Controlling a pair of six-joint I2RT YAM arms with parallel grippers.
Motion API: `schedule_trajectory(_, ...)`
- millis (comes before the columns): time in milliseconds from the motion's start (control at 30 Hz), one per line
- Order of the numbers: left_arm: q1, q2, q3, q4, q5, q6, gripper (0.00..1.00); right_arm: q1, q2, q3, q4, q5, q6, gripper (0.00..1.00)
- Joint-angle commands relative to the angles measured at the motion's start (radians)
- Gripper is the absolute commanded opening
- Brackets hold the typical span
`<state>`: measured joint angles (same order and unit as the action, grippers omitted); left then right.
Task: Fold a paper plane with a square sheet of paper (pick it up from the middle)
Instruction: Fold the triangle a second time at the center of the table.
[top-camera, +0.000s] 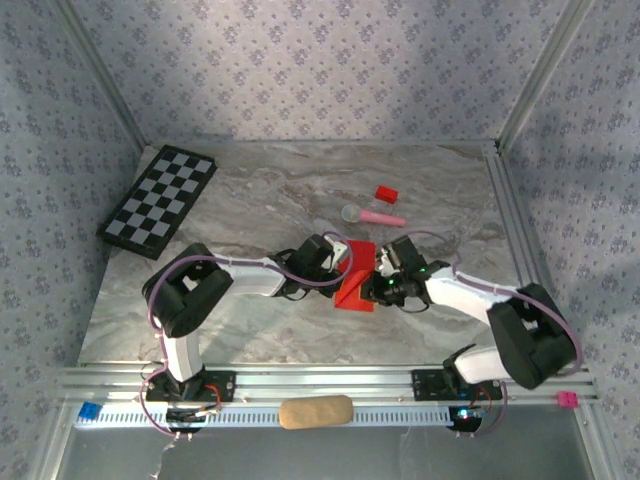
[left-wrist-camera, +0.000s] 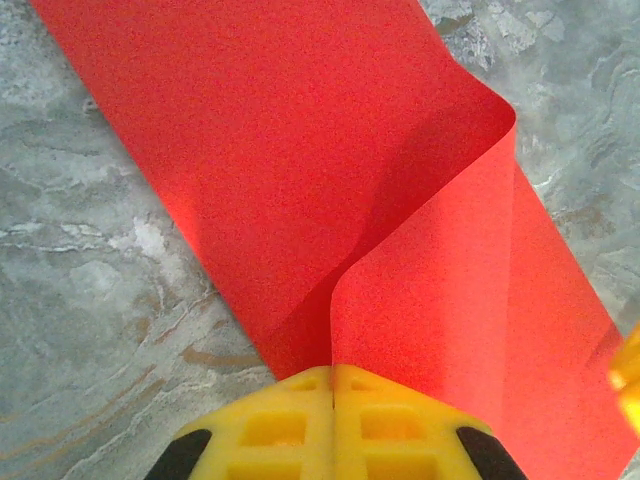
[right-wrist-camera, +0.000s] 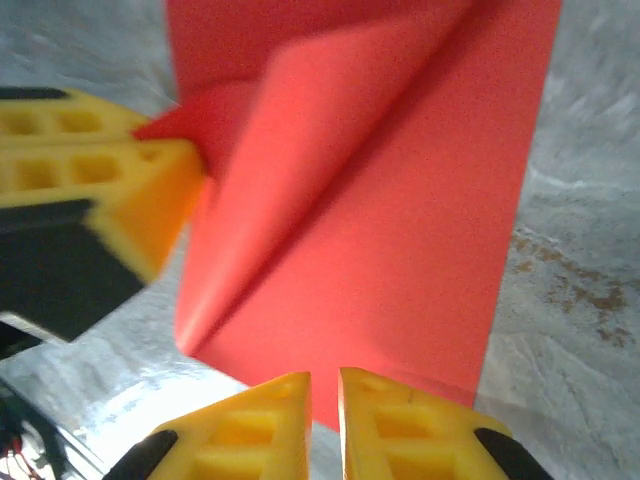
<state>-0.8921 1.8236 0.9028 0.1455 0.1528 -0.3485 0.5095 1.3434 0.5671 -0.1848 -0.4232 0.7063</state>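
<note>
The square sheet of paper (top-camera: 355, 287) lies mid-table, bright red, with one flap lifted and curled over itself (left-wrist-camera: 300, 150). My left gripper (left-wrist-camera: 333, 368) is shut on the edge of that raised flap, its yellow pads pressed together with the sheet between them. It reaches in from the left in the top view (top-camera: 343, 262). My right gripper (right-wrist-camera: 324, 378) hovers at the near edge of the paper (right-wrist-camera: 400, 230) with a narrow gap between its pads and nothing clamped. The left gripper's yellow fingers (right-wrist-camera: 110, 170) hold the flap's corner in the right wrist view.
A checkerboard (top-camera: 160, 198) lies at the back left. A small red block (top-camera: 386, 194) and a pink stick with a grey round head (top-camera: 375, 215) lie behind the paper. A tan pad (top-camera: 315, 411) rests on the front rail.
</note>
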Motion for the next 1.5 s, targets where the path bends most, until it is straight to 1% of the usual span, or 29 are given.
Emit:
schedule_trajectory(0,-0.007,0.016,0.019,-0.019,0.019,0.017,0.0,-0.02,-0.069,-0.04,0.103,0.017,0.118,0.14)
schedule_trajectory(100,-0.007,0.02,0.021,-0.018,0.018,0.017,0.0,-0.027,-0.071,-0.043,0.182,0.01,0.183,0.07)
schedule_trajectory(267,-0.008,0.028,0.023,-0.015,0.021,0.017,0.0,-0.009,0.015,-0.006,0.291,0.007,0.261,0.0)
schedule_trajectory(333,-0.009,0.031,0.023,-0.015,0.023,0.016,0.0,-0.001,0.042,0.012,0.296,0.035,0.279,0.0)
schedule_trajectory(500,-0.01,0.032,0.025,-0.014,0.022,0.016,0.0,0.003,0.115,0.03,0.353,0.035,0.307,0.0)
schedule_trajectory(867,-0.011,0.035,0.027,-0.013,0.028,0.019,0.0,-0.008,0.175,0.018,0.366,0.056,0.312,0.0)
schedule_trajectory(1067,-0.012,0.035,0.03,-0.015,0.033,0.019,0.0,-0.017,0.179,-0.036,0.343,0.088,0.3,0.0)
schedule_trajectory(1267,-0.012,0.039,0.034,-0.027,0.034,0.028,0.0,-0.02,0.186,-0.101,0.386,0.091,0.313,0.0)
schedule_trajectory(1467,-0.012,0.04,0.04,-0.038,0.034,0.03,0.0,-0.031,0.111,-0.076,0.375,0.077,0.307,0.0)
